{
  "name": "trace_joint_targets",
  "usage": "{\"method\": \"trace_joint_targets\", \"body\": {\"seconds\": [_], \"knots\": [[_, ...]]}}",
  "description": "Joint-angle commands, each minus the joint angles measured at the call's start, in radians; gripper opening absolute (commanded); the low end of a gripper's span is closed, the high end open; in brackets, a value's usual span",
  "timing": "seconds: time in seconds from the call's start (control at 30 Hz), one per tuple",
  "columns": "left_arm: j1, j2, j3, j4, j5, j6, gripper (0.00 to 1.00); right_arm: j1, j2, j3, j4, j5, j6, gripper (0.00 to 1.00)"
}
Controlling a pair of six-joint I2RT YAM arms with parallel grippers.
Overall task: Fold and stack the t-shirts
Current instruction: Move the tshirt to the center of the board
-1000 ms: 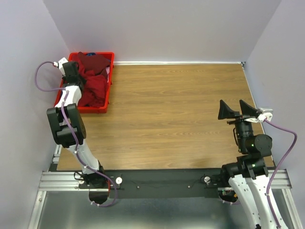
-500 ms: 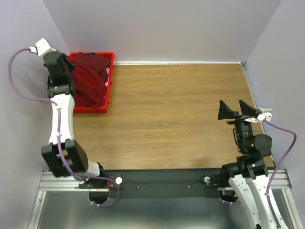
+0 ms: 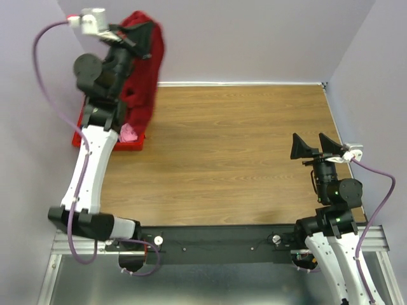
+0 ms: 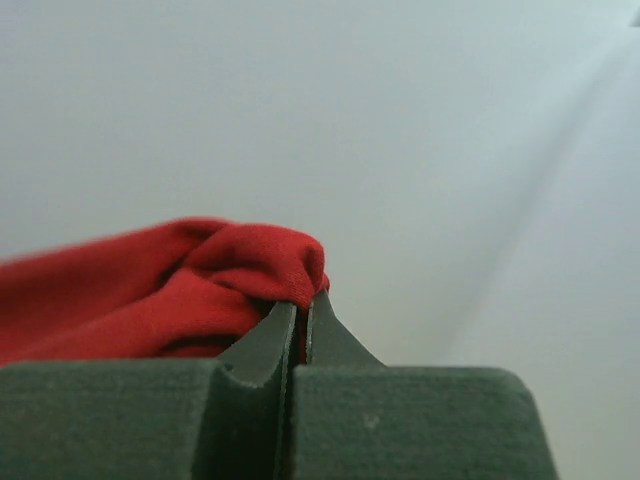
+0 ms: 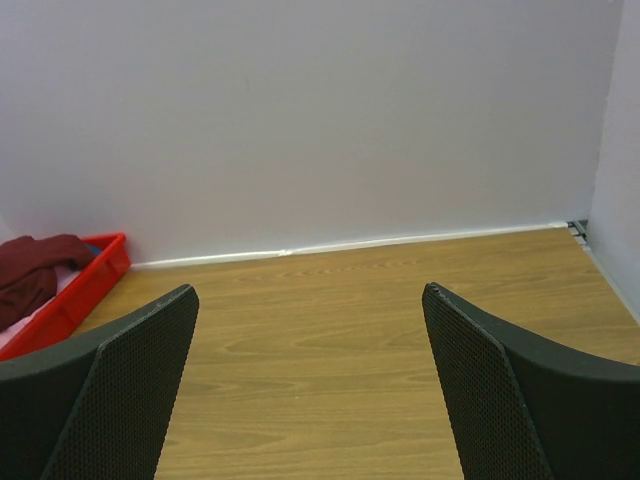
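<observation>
Top external view shows the left gripper (image 3: 141,33) raised high above the crate (image 3: 132,147) at the far-left corner of the table (image 3: 241,146). Its jaws are pinched tight on a fold of the red shirt (image 3: 146,82), which hangs down over the crate, where a pink shirt (image 3: 128,133) lies. The right gripper (image 3: 316,145) hovers over the table's right side, spread wide and holding nothing.

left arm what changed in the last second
The left gripper shut on the red t-shirt and rose out of the red crate, lifting the shirt so it hangs above the crate; pink cloth now shows inside. The right gripper stayed open, parked at the right.
</observation>
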Motion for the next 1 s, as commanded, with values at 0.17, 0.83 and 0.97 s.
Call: {"method": "trace_joint_targets", "body": {"seconds": [0.17, 0.83, 0.97], "knots": [[-0.310, 0.292, 0.446, 0.149, 0.235, -0.029, 0.00, 0.009, -0.012, -0.004, 0.001, 0.003, -0.010, 1.00], [-0.334, -0.073, -0.836, 0.305, -0.395, -0.069, 0.87, 0.007, 0.369, 0.283, -0.391, -0.067, 0.166, 1.00], [-0.335, -0.145, -0.825, 0.131, -0.415, 0.047, 0.87, 0.007, 0.512, 0.289, -0.434, -0.092, 0.232, 1.00]]}}
